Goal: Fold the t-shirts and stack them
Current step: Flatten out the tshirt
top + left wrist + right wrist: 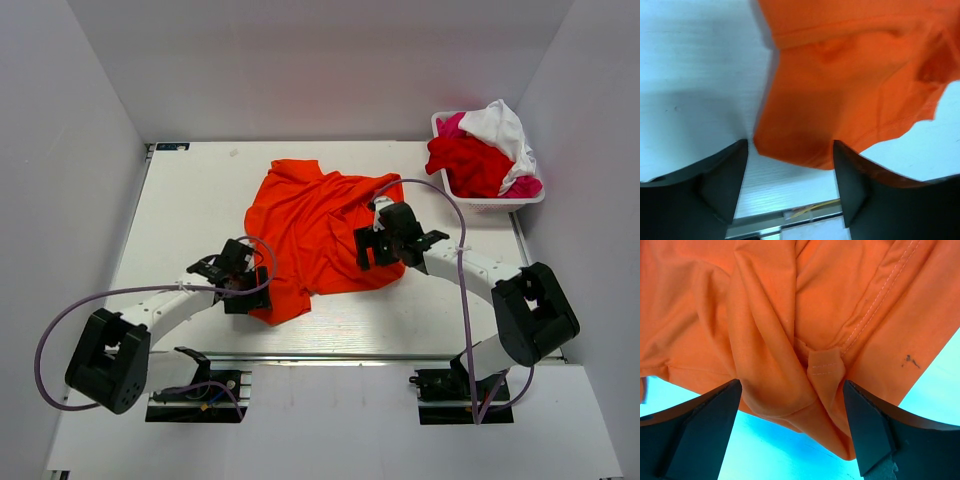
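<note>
Orange t-shirt (320, 225) is seen crumpled mid-way across the table (190, 210). Left gripper (790, 145) is held wide at its near hem, right gripper (792, 385) wide over a stitched fold, possibly touching. Far-right basket (482, 206) is shown only from above.

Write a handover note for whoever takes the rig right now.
Left hand: open, jaws astride the near corner of the orange t-shirt, no grip.
Right hand: open, over its rumpled right edge.
Orange t-shirt lies crumpled on the table. The other t-shirts (red, pink, white) are heaped in the basket, far right.
Done: nothing folded or stacked.
Left: fold all, stack.
</note>
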Robot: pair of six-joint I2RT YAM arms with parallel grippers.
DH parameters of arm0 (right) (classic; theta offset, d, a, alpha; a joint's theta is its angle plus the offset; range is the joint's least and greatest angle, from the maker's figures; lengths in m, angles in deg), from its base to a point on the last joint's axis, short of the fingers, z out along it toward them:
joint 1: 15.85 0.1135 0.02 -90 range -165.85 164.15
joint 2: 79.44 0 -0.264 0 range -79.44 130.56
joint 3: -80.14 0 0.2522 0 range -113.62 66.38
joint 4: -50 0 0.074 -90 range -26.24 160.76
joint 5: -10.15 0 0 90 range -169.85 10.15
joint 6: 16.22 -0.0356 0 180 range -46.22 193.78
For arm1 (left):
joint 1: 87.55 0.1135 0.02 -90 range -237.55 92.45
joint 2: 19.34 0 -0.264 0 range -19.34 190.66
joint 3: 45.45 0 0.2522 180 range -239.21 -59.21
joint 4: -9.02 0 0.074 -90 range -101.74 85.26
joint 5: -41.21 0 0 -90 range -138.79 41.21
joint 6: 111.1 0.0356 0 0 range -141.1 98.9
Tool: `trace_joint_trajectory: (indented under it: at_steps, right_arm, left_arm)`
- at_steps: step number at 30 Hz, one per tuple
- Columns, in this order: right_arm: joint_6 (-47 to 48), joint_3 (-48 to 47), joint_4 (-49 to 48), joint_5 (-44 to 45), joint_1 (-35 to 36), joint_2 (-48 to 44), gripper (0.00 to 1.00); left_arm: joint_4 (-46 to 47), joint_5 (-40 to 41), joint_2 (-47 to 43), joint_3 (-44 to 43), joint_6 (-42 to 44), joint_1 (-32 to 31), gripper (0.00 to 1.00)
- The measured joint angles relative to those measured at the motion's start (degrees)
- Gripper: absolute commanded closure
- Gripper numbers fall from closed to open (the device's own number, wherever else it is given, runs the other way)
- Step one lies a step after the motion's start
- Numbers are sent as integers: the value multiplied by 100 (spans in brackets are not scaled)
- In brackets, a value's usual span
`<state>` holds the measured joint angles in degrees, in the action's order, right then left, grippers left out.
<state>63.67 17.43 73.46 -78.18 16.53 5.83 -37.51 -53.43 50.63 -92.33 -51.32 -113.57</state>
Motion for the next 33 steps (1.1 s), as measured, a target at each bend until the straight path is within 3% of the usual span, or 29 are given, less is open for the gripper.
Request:
trace_joint_trajectory:
  at_steps: [6,8,9,11,15,21,22,23,33]
  right_arm:
    - [4,2,-76,-168,-22,0,12]
    - [11,2,-79,-223,-26,-2,12]
    - [20,4,-81,-256,-35,-4,12]
    - [28,9,-81,-313,-35,-4,16]
    - [55,11,-81,-343,-39,-4,23]
    - [129,9,-83,-319,-46,76,56]
    - [127,9,-81,-310,-48,120,65]
    - [127,9,-81,-291,-50,168,99]
    - [-170,37,-74,546,-50,-149,100]
  left_arm:
    - [275,131,251,-50,-127,-11,36]
    - [415,173,321,-59,-157,-28,50]
    - [474,190,372,-63,-175,-42,63]
    - [634,229,492,-66,-184,-68,100]
    - [833,179,551,-52,-192,-109,100]
    - [938,188,411,57,-157,-149,100]
    - [933,190,367,81,-146,-153,100]
    - [905,210,323,98,-127,-155,100]
    - [601,446,-173,4,-61,-160,100]
